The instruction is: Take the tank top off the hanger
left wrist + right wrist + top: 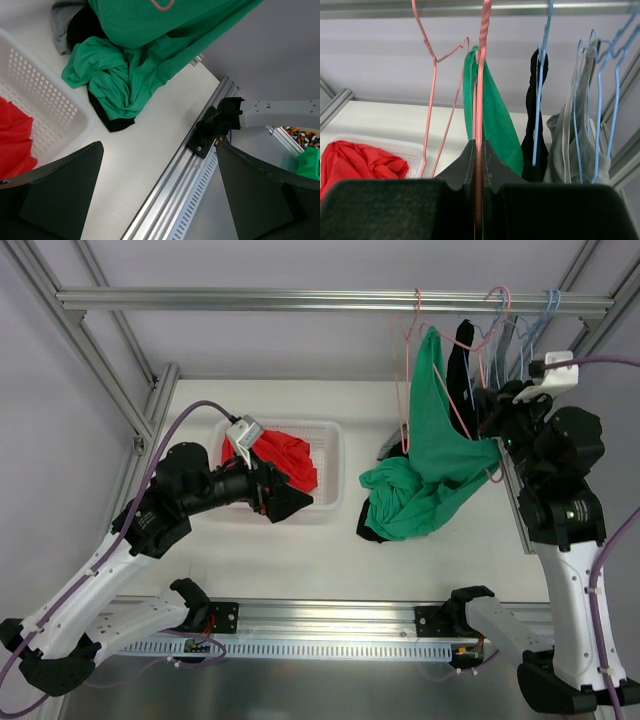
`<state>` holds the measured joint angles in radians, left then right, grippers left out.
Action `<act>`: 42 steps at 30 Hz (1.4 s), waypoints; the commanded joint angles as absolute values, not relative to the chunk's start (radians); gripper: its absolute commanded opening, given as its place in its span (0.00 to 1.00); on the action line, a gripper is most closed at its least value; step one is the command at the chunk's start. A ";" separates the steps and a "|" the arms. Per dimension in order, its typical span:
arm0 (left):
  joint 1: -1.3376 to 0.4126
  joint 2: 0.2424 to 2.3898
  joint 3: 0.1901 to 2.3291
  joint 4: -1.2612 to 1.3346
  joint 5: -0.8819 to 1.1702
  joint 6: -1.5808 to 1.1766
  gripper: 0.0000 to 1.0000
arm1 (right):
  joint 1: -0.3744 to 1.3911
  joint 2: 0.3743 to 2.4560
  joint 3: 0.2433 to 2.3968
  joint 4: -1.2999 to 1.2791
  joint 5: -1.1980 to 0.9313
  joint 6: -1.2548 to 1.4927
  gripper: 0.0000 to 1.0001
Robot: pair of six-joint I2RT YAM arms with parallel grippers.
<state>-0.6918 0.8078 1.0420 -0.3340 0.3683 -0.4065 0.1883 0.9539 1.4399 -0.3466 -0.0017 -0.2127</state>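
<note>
Near side, left: my left arm reaches from its base at the near edge, elbow bent, wrist turned inward. The left gripper [283, 498] is in the air at the near rim of the basket [330, 430], jaws spread wide and holding nothing. A red garment [285, 455] lies in the basket. I judge this arm is reaching toward the cloth, ready to pull.

Middle: the lower half of the tank top [435, 440] lies heaped on the table [300, 550] just right of the basket, over a dark cloth. Its upper half rises taut to the far right, so it is not yet off.

Right: my right arm stands tall from its base, forearm raised, wrist level and pointing left. The right gripper [478, 150] has its jaws pressed together on the pink wire of the hanger [481, 65]. I judge this grip steadies the hanger while the cloth is drawn off. The cloth runs up to these jaws; whether it is pinched too, I cannot tell.

Far: the hanger is off the rail [300, 300]. An empty pink hanger hangs to its left; blue hangers [545, 50] with black and grey garments hang to its right.
</note>
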 commanded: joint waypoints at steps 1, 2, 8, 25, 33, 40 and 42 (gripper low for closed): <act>-0.757 0.851 1.136 -0.218 0.396 -0.367 0.99 | 0.189 0.827 1.376 -0.299 -0.006 -0.173 0.00; -0.779 0.888 1.158 -0.212 0.382 -0.356 0.99 | 0.189 0.796 1.358 -0.322 -0.006 -0.169 0.00; -0.943 1.073 1.405 -0.209 0.261 -0.249 0.99 | 0.189 0.549 1.344 -0.592 0.047 -0.121 0.00; -1.107 1.699 2.154 -0.209 0.379 -0.101 0.89 | 0.190 0.518 1.985 -1.227 -0.175 -0.137 0.00; -1.132 1.753 2.137 -0.207 0.451 -0.075 0.45 | 0.195 0.548 2.002 -1.209 -0.219 -0.130 0.00; -1.132 1.691 2.040 -0.207 0.390 -0.066 0.00 | 0.195 0.549 1.968 -1.174 -0.206 -0.127 0.00; -1.132 1.678 2.014 -0.209 0.353 -0.071 0.00 | 0.195 0.545 1.947 -1.164 -0.195 -0.130 0.00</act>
